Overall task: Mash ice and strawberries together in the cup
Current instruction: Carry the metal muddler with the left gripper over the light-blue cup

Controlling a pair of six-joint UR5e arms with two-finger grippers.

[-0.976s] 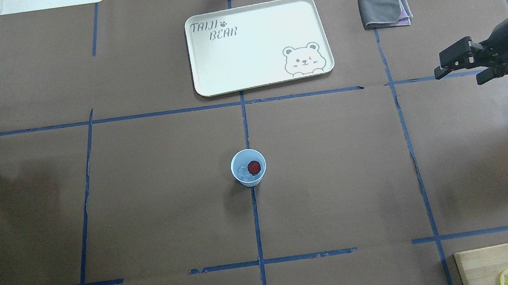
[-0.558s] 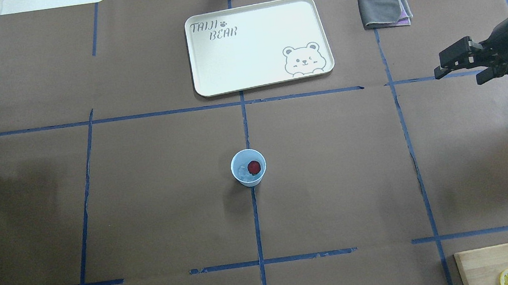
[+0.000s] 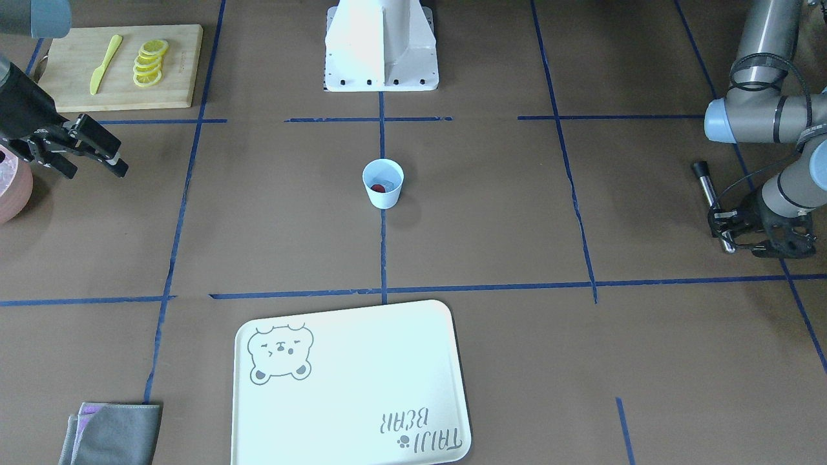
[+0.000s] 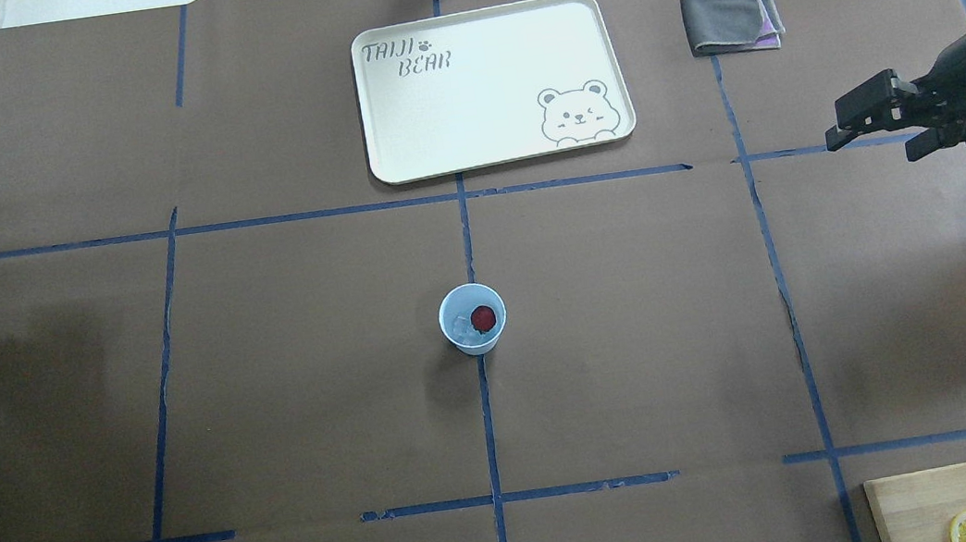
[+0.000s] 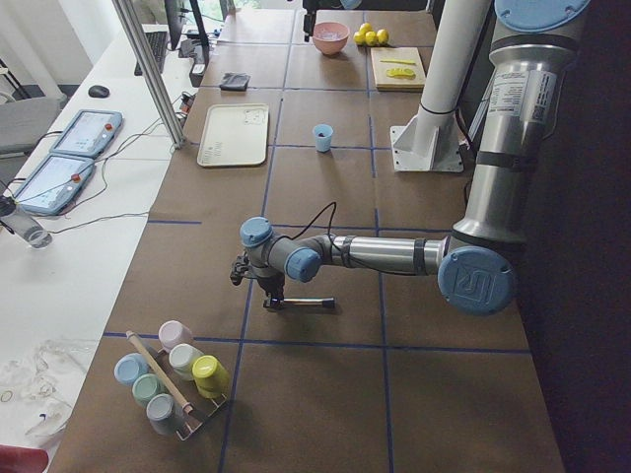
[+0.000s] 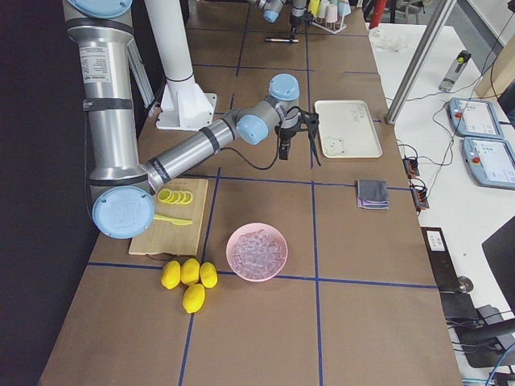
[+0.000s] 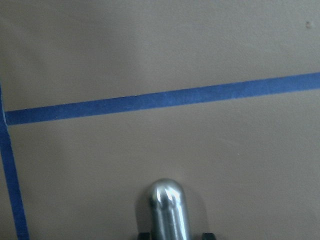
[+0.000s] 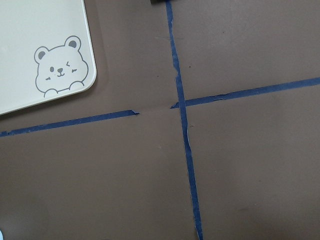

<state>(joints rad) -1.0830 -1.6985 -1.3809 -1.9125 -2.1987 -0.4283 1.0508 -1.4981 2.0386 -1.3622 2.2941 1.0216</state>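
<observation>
We have one long table [image 4: 274, 382] under brown paper, gridded with blue tape [image 4: 299, 217]. Past the right gripper [image 4: 872, 145], across the table's far edge, there's a white desk [image 6: 455, 209] with two teach pendants [image 6: 479, 117] and an aluminium post [image 6: 414, 68]. Light is even, shadows soft.

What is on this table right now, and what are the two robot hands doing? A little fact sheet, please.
Centre of table: light blue cup, upright
Inside it: one red strawberry beside ice chunks; the berry looks whole
Left gripper: closing on a metal rod, low at the table's left edge, far from the cup
Right gripper: open, holding nothing, above the right side
Far side: cream tray with a bear drawing, folded grey cloth
Right end: pink bowl of ice, lemon slices on a board
</observation>
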